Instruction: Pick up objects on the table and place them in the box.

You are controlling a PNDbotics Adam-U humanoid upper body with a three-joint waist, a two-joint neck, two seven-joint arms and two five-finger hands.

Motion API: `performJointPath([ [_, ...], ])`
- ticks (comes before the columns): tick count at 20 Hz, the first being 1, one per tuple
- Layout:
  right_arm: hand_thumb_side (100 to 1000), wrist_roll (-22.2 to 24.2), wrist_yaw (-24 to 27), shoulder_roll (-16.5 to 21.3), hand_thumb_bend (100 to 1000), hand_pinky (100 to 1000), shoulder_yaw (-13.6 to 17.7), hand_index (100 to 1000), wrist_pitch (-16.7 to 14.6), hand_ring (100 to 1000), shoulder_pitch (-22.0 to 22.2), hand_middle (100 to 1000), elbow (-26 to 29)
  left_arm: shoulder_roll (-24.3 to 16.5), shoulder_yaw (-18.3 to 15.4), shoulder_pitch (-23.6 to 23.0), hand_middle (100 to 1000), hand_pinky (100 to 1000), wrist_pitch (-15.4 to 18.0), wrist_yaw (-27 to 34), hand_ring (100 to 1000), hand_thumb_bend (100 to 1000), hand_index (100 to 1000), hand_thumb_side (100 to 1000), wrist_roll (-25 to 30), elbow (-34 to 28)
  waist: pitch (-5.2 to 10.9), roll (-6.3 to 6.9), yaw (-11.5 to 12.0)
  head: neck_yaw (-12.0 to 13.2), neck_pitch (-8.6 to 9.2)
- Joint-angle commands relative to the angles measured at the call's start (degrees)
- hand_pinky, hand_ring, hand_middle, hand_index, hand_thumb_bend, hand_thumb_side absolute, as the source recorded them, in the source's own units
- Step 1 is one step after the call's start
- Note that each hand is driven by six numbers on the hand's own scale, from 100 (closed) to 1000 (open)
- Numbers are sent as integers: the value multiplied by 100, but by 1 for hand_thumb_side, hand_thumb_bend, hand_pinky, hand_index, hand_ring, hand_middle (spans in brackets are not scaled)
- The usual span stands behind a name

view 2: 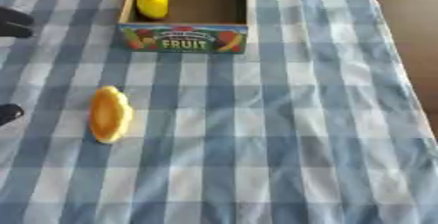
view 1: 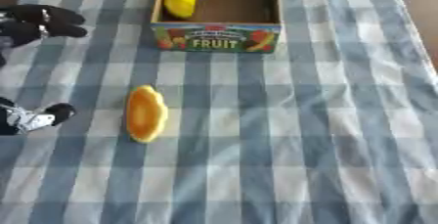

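Left eye view shows the left hand (view 1: 38,20) at the left edge of the picture, black fingers reaching toward the middle and a thumb tip lower down near the edge; the fingers look spread with nothing between them. An orange, wavy-edged slice-shaped object (view 1: 145,114) lies flat on the blue-and-white checked cloth (view 1: 299,135) that covers the surface, just right of that thumb tip and apart from it. Farther back stands the box (view 1: 215,37), its front panel printed with fruit pictures and the word FRUIT. Inside it, against the left wall, sits a yellow lemon-like fruit (view 1: 180,0). The rest of the box floor is bare brown. The right hand appears in neither view.
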State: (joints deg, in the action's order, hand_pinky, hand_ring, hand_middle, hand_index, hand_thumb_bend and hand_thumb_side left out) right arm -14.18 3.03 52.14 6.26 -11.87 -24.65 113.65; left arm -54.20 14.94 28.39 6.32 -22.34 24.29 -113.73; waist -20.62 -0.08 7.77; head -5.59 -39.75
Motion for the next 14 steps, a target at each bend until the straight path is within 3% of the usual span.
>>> performJointPath([
  [1,231,35,-11,105,100,841,15,806,56,966,-37,710,94,-247,111,-12,916,936,-80,82,998,501,945,100,301,-86,124,9,-9,31,-22],
  [7,251,94,-23,67,100,841,-21,804,125,968,4,707,94,-133,266,-23,925,941,-268,-20,1000,527,947,100,564,-86,112,-7,-16,58,-14],
  [14,291,154,-44,18,100,840,-63,800,217,972,80,702,94,24,438,136,926,946,-465,-386,996,536,953,100,369,-86,100,-8,-5,95,25],
])
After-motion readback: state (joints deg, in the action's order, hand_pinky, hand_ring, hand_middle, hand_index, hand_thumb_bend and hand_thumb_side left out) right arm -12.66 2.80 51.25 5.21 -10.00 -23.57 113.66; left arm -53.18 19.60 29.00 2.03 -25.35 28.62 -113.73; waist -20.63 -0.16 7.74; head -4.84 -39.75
